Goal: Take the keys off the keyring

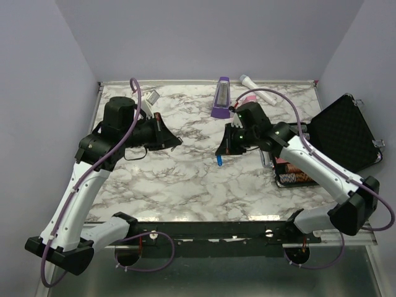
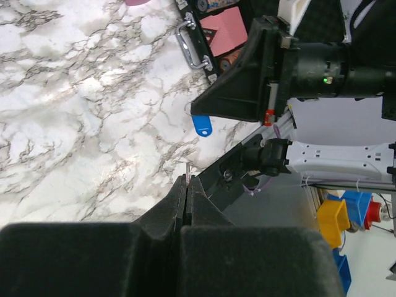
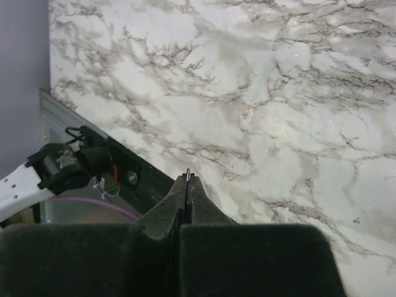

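Observation:
The bright-blue key (image 1: 219, 161) dangles in the air just under my right gripper (image 1: 219, 150), over the middle of the marble table. In the left wrist view the blue key (image 2: 202, 125) hangs from a thin wire loop at that gripper's tip. In the right wrist view the right gripper (image 3: 187, 177) is shut, and a small loop of the keyring (image 3: 187, 171) pokes out between its fingertips. My left gripper (image 1: 178, 142) stands a short way to the left, apart from the right one. The left gripper (image 2: 187, 180) is shut on a thin pale metal sliver (image 2: 187, 168) seen edge-on.
A purple metronome (image 1: 221, 98), a white tube (image 1: 260, 94) and a pink item (image 1: 247, 99) lie at the back edge. An open black case (image 1: 343, 133) sits at the right, with stacked chips (image 1: 294, 176) inside it. A small pale object (image 1: 150, 97) at the back left is my left gripper's camera.

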Robot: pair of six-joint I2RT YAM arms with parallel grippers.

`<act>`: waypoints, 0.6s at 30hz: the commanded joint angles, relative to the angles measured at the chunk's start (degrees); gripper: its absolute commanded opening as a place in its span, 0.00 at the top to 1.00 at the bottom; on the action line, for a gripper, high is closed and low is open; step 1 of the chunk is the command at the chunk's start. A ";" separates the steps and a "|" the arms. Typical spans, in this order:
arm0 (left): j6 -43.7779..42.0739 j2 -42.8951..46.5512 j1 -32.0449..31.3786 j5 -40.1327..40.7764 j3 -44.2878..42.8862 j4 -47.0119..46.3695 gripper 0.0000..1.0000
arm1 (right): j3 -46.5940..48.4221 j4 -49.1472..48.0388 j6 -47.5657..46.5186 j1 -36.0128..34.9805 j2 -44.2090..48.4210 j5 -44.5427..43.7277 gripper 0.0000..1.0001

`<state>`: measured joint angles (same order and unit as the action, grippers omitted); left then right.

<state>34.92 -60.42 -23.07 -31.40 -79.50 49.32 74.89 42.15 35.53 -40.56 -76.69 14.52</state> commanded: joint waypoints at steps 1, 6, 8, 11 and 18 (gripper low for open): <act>-0.81 1.97 1.01 4.94 1.63 2.80 1.00 | -0.19 -2.68 1.03 -0.23 -5.74 -4.77 1.00; -0.99 2.77 2.06 5.99 2.33 3.85 1.00 | 1.39 -5.06 1.47 -0.23 -12.69 -2.84 0.99; -1.08 3.12 2.24 6.08 2.69 3.85 1.00 | 2.53 -5.94 1.56 -0.23 -15.23 -2.31 0.99; -1.08 3.56 2.59 6.44 3.13 4.20 1.00 | 6.13 -5.85 1.12 -0.23 -19.71 -2.04 0.99; -1.95 4.08 3.29 7.05 3.04 5.35 1.00 | 16.59 -2.60 0.33 -0.23 -28.25 -1.52 0.99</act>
<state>34.20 -57.47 -20.34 -26.24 -76.55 52.97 86.00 38.74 36.40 -40.56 -102.02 12.71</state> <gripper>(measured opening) 0.009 0.011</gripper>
